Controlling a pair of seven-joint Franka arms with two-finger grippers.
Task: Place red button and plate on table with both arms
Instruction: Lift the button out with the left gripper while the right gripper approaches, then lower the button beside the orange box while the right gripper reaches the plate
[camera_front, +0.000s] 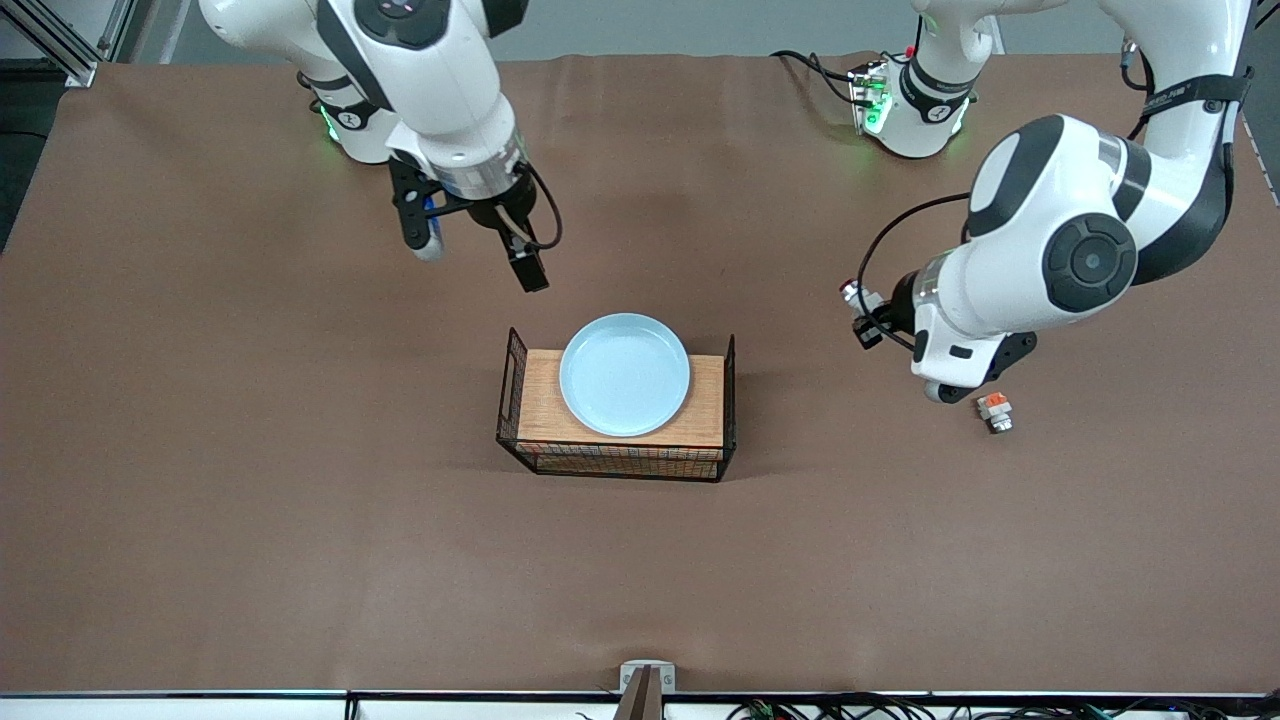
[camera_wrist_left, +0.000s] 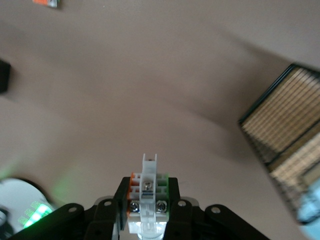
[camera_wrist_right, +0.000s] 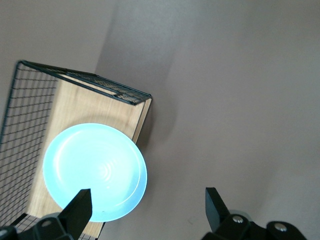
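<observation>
The pale-blue plate (camera_front: 625, 373) lies on the wooden top of the black wire rack (camera_front: 610, 450) at mid-table; it also shows in the right wrist view (camera_wrist_right: 95, 170). My right gripper (camera_front: 478, 256) is open and empty, up over the brown table (camera_front: 250, 500) between the right arm's base and the rack; in its wrist view (camera_wrist_right: 147, 210) the plate lies under one finger. My left gripper (camera_front: 865, 318) is shut on the red button (camera_front: 853, 293), a whitish part with a green side (camera_wrist_left: 149, 170), held above the table beside the rack toward the left arm's end (camera_wrist_left: 148, 196).
A similar small white part with an orange-red top (camera_front: 994, 411) lies on the table under the left arm, nearer the front camera than the left gripper. The rack's wire end (camera_wrist_left: 280, 125) shows in the left wrist view.
</observation>
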